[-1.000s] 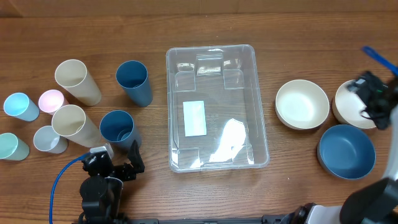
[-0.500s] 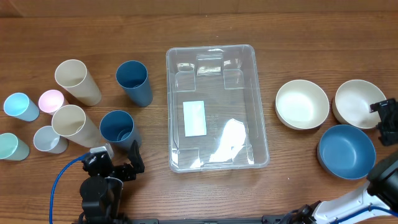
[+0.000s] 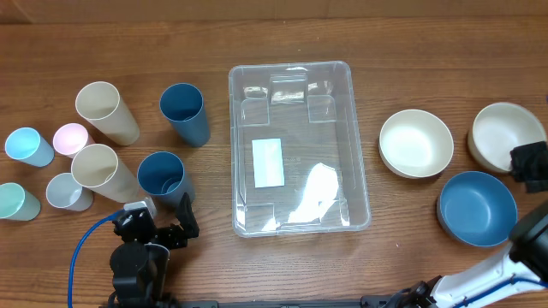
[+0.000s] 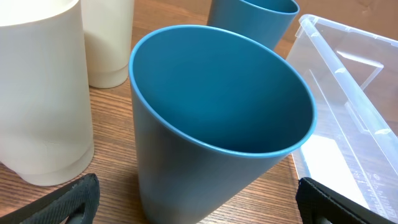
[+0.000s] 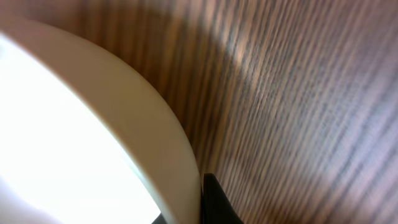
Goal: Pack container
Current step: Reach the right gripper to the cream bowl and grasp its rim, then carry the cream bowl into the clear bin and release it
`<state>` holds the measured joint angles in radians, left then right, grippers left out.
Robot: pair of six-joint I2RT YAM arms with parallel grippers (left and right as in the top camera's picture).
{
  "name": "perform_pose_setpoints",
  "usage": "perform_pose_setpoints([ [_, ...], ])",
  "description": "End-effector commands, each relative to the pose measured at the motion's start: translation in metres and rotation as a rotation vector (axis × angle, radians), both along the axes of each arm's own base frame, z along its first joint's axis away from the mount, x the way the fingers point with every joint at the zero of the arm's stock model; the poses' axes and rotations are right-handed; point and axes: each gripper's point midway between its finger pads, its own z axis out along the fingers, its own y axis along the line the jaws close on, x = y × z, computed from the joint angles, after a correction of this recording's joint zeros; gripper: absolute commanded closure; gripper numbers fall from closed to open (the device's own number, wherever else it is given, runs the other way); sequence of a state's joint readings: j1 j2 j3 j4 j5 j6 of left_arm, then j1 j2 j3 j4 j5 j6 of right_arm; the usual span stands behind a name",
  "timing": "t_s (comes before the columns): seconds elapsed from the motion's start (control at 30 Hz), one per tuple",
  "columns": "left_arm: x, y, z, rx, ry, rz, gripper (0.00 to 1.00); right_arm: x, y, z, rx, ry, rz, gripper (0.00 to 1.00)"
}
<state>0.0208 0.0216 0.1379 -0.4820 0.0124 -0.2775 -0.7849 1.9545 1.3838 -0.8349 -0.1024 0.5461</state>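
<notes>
The clear container [image 3: 300, 145] lies in the middle of the table with a white label on its base; its wall [image 4: 348, 93] shows at the right of the left wrist view. At the far right my right gripper [image 3: 528, 163] [image 5: 186, 211] is shut on the rim of a cream bowl [image 3: 505, 134] [image 5: 93, 143], one black finger pressed against the rim's outside. My left gripper [image 3: 157, 229] [image 4: 199, 202] stands open at the front left. A dark blue cup [image 3: 162, 176] [image 4: 217, 118] stands upright between its fingertips [image 4: 68, 199], untouched.
A second cream bowl [image 3: 415, 143] and a blue bowl [image 3: 477, 208] sit right of the container. Several cups stand at the left: two cream cups [image 3: 104, 111] [image 3: 101, 169], another dark blue cup [image 3: 184, 113], and small pastel cups [image 3: 47, 145].
My right gripper has dropped onto the far-right cream bowl's rim and shut on it; the bowl has shifted slightly right. The left arm has not moved.
</notes>
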Motion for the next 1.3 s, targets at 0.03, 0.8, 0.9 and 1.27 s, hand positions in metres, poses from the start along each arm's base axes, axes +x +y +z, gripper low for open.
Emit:
perform_pose_setpoints([
  [0.03,0.000,-0.002,0.001,0.006,-0.008,-0.012,0.00,0.039,0.034,0.165,-0.189,-0.374,0.097,0.96],
  [0.8,0.000,-0.002,0.001,0.006,-0.008,-0.012,0.00,0.138,0.465,0.067,-0.311,-0.308,1.221,0.96],
  [0.9,0.000,-0.002,0.001,0.006,-0.008,-0.012,0.00,0.135,0.468,0.052,-0.286,-0.277,1.234,0.96],
  [1.27,0.000,-0.002,0.001,0.006,-0.008,-0.012,0.00,0.118,0.467,0.110,-0.265,-0.364,1.241,0.70],
])
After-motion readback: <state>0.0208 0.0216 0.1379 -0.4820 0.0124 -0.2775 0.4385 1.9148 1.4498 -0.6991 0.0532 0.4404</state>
